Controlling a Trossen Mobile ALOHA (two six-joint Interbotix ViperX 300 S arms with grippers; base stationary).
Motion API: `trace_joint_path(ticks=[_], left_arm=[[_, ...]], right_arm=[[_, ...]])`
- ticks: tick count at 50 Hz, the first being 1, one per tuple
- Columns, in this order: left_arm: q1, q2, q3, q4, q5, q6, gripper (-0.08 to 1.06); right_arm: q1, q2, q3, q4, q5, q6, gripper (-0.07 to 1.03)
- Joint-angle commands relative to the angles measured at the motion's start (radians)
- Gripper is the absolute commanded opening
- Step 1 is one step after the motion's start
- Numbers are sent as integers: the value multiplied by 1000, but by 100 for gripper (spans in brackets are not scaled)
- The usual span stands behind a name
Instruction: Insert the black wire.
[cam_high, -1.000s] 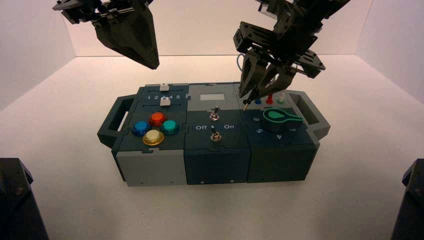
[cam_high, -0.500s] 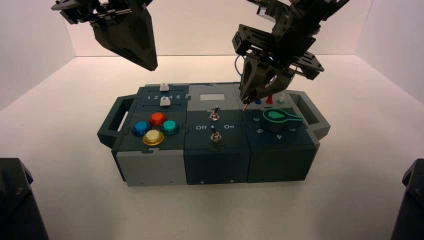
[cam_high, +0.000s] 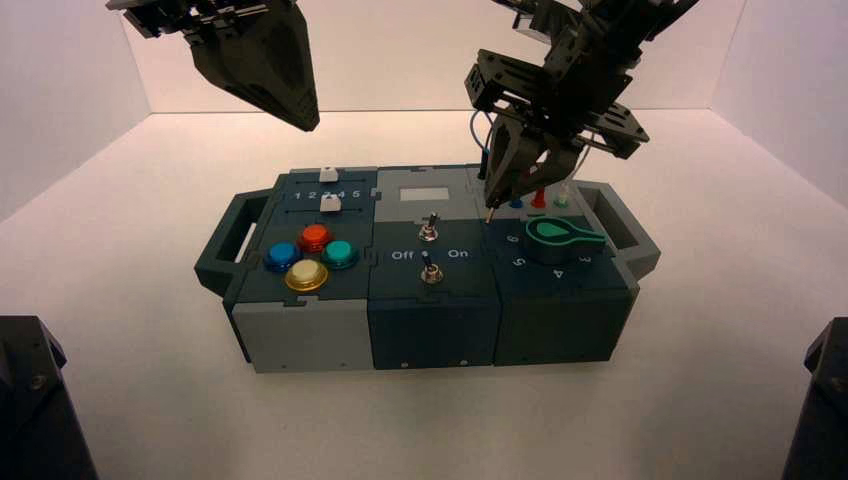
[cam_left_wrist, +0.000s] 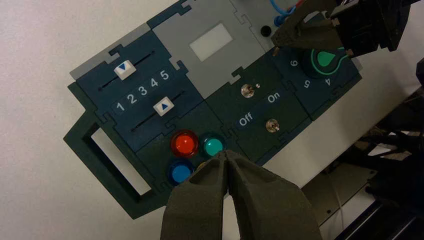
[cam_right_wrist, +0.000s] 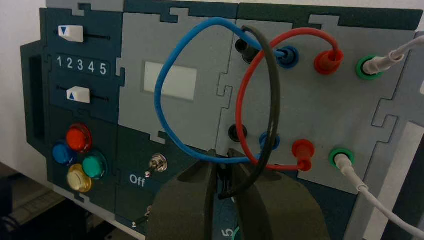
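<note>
Fingers (cam_right_wrist: 187, 205), right gripper (cam_right_wrist: 223, 162): 2, clamped on black wire's (cam_right_wrist: 274, 95) loose plug, near side of near black socket (cam_right_wrist: 237, 132). Risks: lowering here, pin strikes panel; crossing red wire (cam_right_wrist: 240, 95) snags. Pin (cam_high: 490, 215): downward; plug axis steep, exact lean unclear. Left gripper (cam_left_wrist: 225, 154): fingers together, well above box.

Glossy plastic buttons (cam_left_wrist: 184, 144); shiny metal switches (cam_left_wrist: 248, 90); matt plastic-looking box (cam_high: 434, 330).

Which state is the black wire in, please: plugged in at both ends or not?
Half in: one black socket is empty.
</note>
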Motion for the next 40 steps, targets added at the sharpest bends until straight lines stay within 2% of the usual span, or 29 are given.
trace_joint_path(ticks=[1, 17, 40], left_arm=[[-5, 0, -31, 2, -5, 3, -3], [-5, 3, -34, 3, -2, 3, -3], [-5, 5, -38, 3, 6, 3, -3]], right_arm=[[2, -23, -15, -17, -8, 0, -2], [11, -31, -28, -87, -23, -2, -2], [17, -110, -49, -130, -31, 0, -2]])
